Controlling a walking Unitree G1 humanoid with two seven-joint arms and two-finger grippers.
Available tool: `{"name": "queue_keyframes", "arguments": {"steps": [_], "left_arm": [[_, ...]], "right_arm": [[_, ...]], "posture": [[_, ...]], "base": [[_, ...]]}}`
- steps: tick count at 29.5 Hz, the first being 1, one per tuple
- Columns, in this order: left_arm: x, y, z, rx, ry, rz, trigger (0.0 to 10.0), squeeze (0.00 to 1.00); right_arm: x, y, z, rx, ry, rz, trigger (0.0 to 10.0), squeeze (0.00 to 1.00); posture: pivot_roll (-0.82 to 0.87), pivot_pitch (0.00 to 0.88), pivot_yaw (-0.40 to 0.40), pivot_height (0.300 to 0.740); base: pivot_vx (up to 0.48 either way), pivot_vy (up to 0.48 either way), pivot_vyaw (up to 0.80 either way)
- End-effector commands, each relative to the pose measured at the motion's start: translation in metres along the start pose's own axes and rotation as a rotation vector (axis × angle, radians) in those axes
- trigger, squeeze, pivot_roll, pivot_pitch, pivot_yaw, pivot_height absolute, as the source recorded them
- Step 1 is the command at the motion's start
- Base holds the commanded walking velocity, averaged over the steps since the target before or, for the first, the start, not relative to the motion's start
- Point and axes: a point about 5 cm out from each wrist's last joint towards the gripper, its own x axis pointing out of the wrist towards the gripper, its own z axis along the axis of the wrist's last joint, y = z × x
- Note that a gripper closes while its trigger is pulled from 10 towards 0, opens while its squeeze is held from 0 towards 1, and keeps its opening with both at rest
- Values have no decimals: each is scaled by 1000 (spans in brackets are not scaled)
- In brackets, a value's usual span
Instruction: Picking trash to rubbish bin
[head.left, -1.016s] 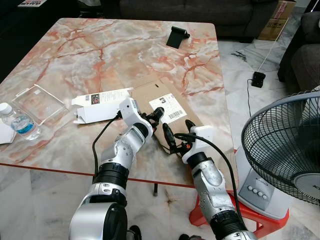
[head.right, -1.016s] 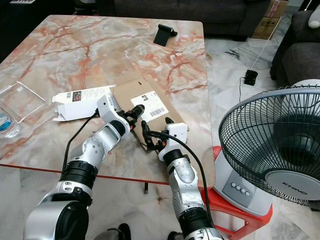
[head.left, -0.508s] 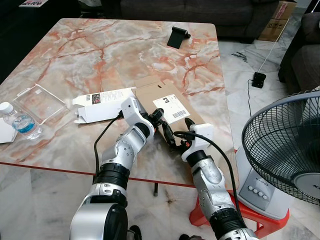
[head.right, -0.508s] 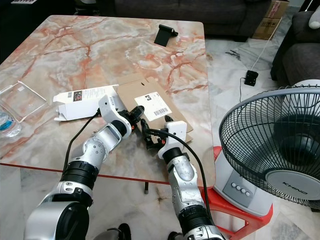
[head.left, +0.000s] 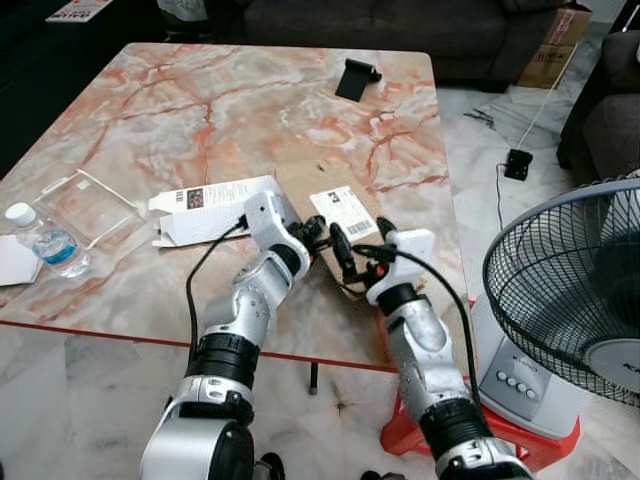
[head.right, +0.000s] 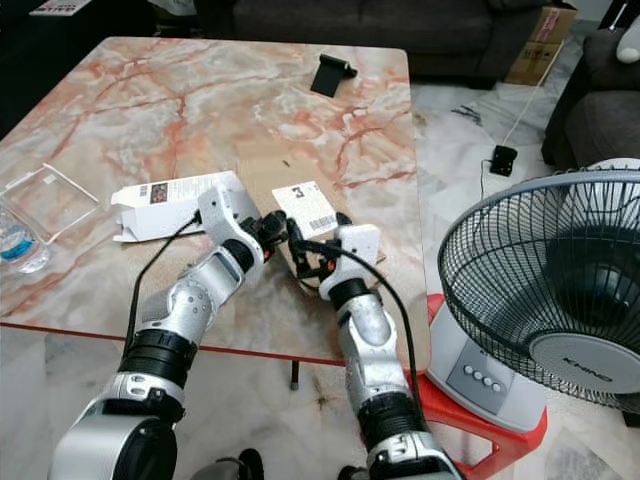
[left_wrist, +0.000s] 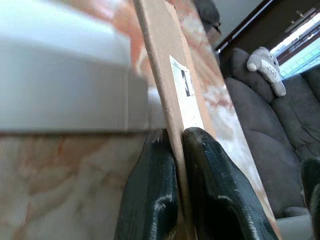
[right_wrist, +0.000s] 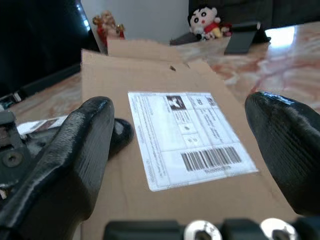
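You had the pick-up in hand: near the bench's (head.left: 150, 130) front edge, the left claw (left_wrist: 176, 165) pinched the cardboard's (head.left: 300, 180) edge while the right claw (head.left: 362, 243) stood wide over its label. Next, you needed to lift it clear.

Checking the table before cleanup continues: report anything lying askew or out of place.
The flattened cardboard sheet is tilted up off the marble table, its edge pinched by the left gripper. The right gripper is open before its shipping label. A white carton lies on its side.
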Motion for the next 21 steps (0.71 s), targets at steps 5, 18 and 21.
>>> {"name": "queue_keyframes", "arguments": {"steps": [5,18,21], "left_arm": [[-8,2,25,224,-158,49,10000,0],[-32,16,56,676,-387,187,10000,0],[-38,14,58,807,-434,179,10000,0]], "right_arm": [[14,-8,31,-15,-120,-32,10000,0],[20,-20,47,-55,-167,-100,10000,0],[19,-20,47,-66,-168,-102,10000,0]], "posture": [[6,67,37,740],[9,45,44,740],[4,44,44,740]], "base": [[0,0,0],[0,0,0],[0,0,0]]}}
